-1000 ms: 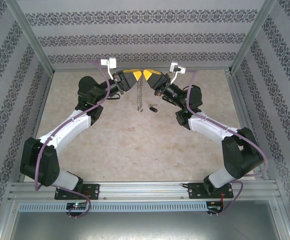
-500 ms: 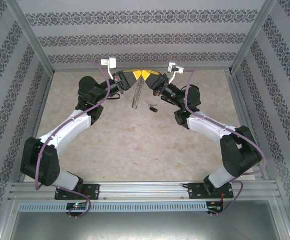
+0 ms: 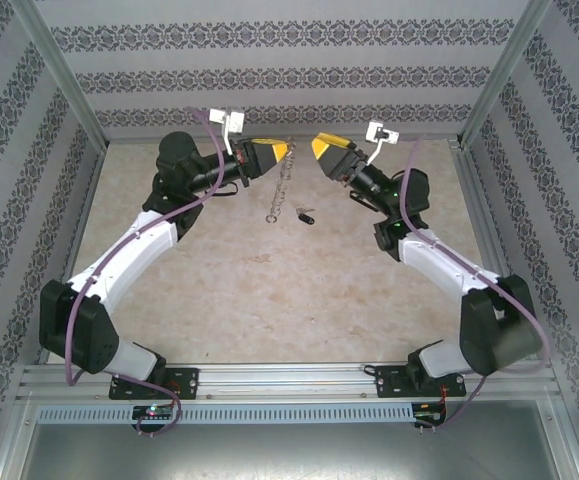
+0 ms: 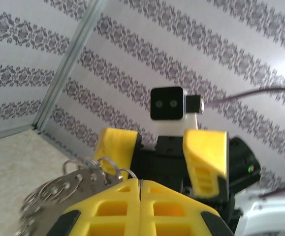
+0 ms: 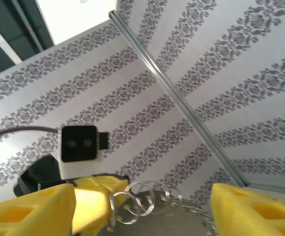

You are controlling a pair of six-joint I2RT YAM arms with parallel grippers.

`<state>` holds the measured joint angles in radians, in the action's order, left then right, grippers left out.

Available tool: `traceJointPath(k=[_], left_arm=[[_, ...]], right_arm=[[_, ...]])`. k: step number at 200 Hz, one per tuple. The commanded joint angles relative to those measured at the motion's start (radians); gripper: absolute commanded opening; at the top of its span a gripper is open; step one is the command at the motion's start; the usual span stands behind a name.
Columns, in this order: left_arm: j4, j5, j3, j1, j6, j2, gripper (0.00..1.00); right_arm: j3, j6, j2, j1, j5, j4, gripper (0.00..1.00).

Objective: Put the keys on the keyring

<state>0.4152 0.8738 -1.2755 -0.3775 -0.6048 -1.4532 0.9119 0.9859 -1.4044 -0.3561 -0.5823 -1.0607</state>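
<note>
The keyring (image 3: 280,190), a thin silvery loop fringed with small rings, hangs from my left gripper (image 3: 281,151), which is shut on its upper rim above the back of the table. In the left wrist view the shut yellow gripper (image 4: 141,182) pinches the keyring (image 4: 63,191), whose plate and rings stick out to the left. My right gripper (image 3: 319,150) stands open a short way to the right, apart from the ring. From the right wrist, the keyring (image 5: 154,204) shows between the spread fingers (image 5: 34,211). The key (image 3: 305,214), tiny and black-headed, lies on the table below.
The beige table (image 3: 269,290) is walled by patterned panels and metal posts (image 3: 64,85). The wall stands close behind both grippers. Each wrist camera faces the other arm's camera block (image 4: 168,104).
My right gripper has opened, let go of the keyring and drawn back to the right. The left gripper keeps hold of the ring, which swings slightly.
</note>
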Motion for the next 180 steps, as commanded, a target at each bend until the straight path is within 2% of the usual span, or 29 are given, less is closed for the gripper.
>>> traceJointPath(k=[1, 14, 50, 70, 99, 123, 150, 180], left_arm=[[-0.359, 0.099, -0.12, 0.004, 0.311, 0.047, 0.0], [-0.508, 0.111, -0.181, 0.003, 0.424, 0.041, 0.0], [-0.94, 0.144, -0.387, 0.004, 0.693, -0.033, 0.0], [-1.078, 0.111, -0.465, 0.004, 0.776, -0.076, 0.0], [-1.024, 0.054, -0.43, 0.004, 0.747, -0.069, 0.0], [-0.946, 0.071, -0.385, 0.003, 0.695, -0.058, 0.0], [-0.898, 0.117, -0.353, 0.002, 0.655, -0.054, 0.0], [-0.821, 0.17, -0.291, -0.001, 0.621, -0.023, 0.0]], right_arm=[[-0.045, -0.073, 0.088, 0.006, -0.087, 0.159, 0.78], [-0.067, -0.108, 0.11, 0.013, -0.136, 0.206, 0.78], [-0.111, -0.069, 0.107, 0.034, -0.252, 0.201, 0.62], [-0.136, -0.053, 0.114, 0.018, -0.274, 0.195, 0.6], [-0.156, -0.061, 0.137, -0.03, -0.281, 0.198, 0.55], [-0.141, -0.067, 0.119, -0.072, -0.261, 0.18, 0.39], [-0.053, -0.061, 0.017, -0.087, -0.245, 0.165, 0.28], [0.076, -0.01, -0.135, -0.057, -0.218, 0.126, 0.24]])
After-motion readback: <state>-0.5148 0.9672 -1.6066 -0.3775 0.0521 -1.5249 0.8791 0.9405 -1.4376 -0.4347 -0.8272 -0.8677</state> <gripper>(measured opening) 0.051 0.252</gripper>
